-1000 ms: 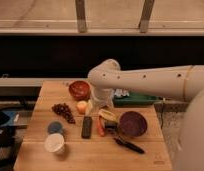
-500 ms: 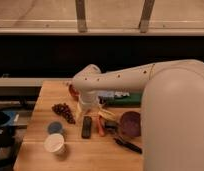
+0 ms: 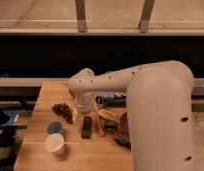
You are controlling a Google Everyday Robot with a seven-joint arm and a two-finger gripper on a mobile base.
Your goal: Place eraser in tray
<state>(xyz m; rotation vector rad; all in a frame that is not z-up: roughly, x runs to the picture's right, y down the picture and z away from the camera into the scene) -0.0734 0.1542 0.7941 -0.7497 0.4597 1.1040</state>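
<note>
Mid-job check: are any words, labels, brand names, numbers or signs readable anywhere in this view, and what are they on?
None can be read.
The small dark rectangular eraser, the green plastic tray, the white cup and the white robot arm show no legible marking.
The gripper, hanging over the wooden table just above the eraser, shows no lettering either.

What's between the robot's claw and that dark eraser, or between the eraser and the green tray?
Nothing visible separates the gripper from the eraser just before it. Toward the tray, an orange-handled tool lies beside the eraser; the arm hides most of the tray.
</note>
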